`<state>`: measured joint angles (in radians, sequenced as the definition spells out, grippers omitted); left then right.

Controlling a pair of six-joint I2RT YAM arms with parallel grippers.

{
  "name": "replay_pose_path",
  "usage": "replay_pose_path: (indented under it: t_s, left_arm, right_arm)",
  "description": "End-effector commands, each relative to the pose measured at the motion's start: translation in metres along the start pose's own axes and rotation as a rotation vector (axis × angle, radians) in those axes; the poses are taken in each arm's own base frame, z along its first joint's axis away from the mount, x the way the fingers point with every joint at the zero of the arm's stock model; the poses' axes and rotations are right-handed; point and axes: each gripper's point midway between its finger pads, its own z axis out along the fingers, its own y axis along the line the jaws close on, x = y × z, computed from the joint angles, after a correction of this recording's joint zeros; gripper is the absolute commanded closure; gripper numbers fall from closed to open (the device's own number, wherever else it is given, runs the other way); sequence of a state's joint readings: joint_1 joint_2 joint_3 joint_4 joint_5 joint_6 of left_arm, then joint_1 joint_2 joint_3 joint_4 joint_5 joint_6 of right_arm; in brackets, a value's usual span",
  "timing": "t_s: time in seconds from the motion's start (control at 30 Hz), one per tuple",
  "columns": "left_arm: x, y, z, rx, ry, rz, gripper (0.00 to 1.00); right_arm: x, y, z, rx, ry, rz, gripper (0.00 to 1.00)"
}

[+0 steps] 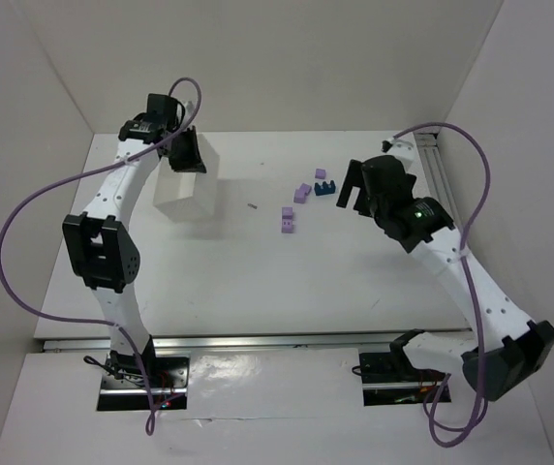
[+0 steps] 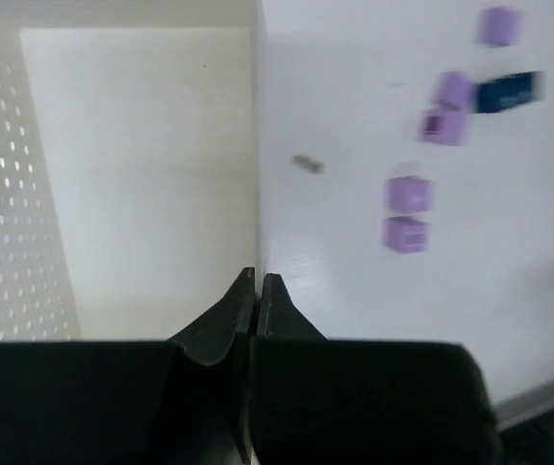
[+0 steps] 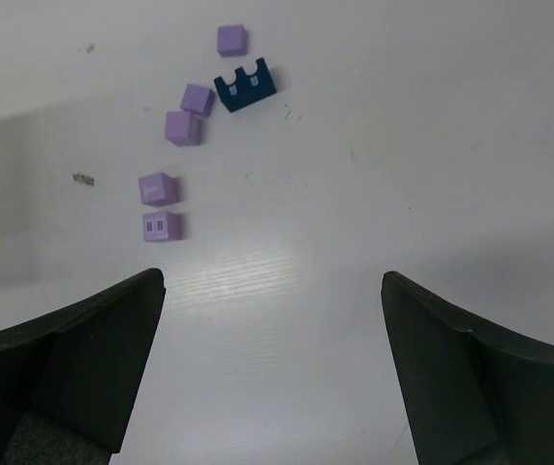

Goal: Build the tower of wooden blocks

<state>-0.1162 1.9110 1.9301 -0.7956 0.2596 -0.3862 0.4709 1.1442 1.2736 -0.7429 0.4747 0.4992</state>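
Blocks for the tower lie loose on the table (image 1: 258, 281), none stacked yet; five purple blocks (image 3: 182, 127) and the dark blue notched block (image 3: 245, 85) are scattered toward the far middle, between the white tray (image 1: 185, 199) and the right gripper (image 3: 272, 286). That claw hangs above the table with its fingers spread wide and nothing between them; the left gripper (image 2: 258, 283) is closed on the tray's wall, well apart from the blocks.

Judging from this, the step in hand is the first pick, and it falls to the right arm. It would do best to choose a block with free sides, such as the lone purple block (image 3: 231, 40) beyond the blue piece; the others sit in pairs, touching or nearly so, and a wide finger could shove a neighbour. It should square the fingers to two flat faces, come straight down and close gently.

In the right wrist view the blue block's long axis runs left to right, tipped slightly up at its right end; its notched edge points away from the gripper.
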Motion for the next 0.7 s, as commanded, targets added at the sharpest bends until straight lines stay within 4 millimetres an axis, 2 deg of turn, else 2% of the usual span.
replay_pose_path:
  t_s: [0.0, 0.07, 0.1, 0.13, 0.2, 0.23, 0.3, 0.33, 0.37, 0.4, 0.57, 0.63, 0.67]
  left_arm:
    - [0.004, 0.068, -0.006, -0.372, 0.004, 0.069, 1.0]
    - [0.009, 0.081, 0.0, -0.43, 0.02, 0.069, 1.0]
    - [0.007, 0.098, -0.001, -0.504, 0.014, 0.064, 1.0]
    - [0.011, 0.106, 0.001, -0.536, 0.026, 0.065, 1.0]
    - [0.011, 0.12, 0.006, -0.581, 0.022, 0.059, 1.0]
    - [0.01, 0.131, 0.004, -0.626, 0.02, 0.055, 1.0]
    - [0.011, 0.142, 0.008, -0.656, 0.012, 0.049, 1.0]
    - [0.017, 0.152, 0.011, -0.679, 0.034, 0.041, 1.0]
    - [0.014, 0.152, 0.012, -0.676, 0.02, 0.041, 1.0]
    - [0.016, 0.16, 0.015, -0.686, 0.034, 0.031, 1.0]
    - [0.018, 0.178, 0.022, -0.725, 0.042, 0.017, 1.0]
    - [0.018, 0.178, 0.026, -0.702, 0.044, -0.003, 1.0]
    - [0.02, 0.18, 0.027, -0.691, 0.063, -0.013, 1.0]
  right_arm:
    - [0.02, 0.03, 0.035, -0.081, 0.068, -0.018, 0.0]
    - [0.033, 0.046, 0.049, -0.119, 0.111, -0.041, 0.0]
    - [0.044, 0.051, 0.056, -0.121, 0.144, -0.06, 0.0]
    - [0.054, 0.055, 0.072, -0.102, 0.175, -0.075, 0.0]
    - [0.066, 0.071, 0.082, -0.117, 0.202, -0.105, 0.0]
    - [0.082, 0.072, 0.097, -0.097, 0.237, -0.132, 0.0]
    - [0.085, 0.085, 0.109, -0.11, 0.236, -0.139, 0.0]
    - [0.103, 0.09, 0.118, -0.107, 0.278, -0.163, 0.0]
    - [0.106, 0.095, 0.124, -0.116, 0.286, -0.163, 0.0]
    - [0.107, 0.102, 0.127, -0.126, 0.284, -0.166, 0.0]
    - [0.146, 0.12, 0.15, -0.134, 0.342, -0.202, 0.0]
    - [0.156, 0.134, 0.157, -0.153, 0.352, -0.204, 0.0]
    - [0.158, 0.135, 0.16, -0.149, 0.357, -0.206, 0.0]
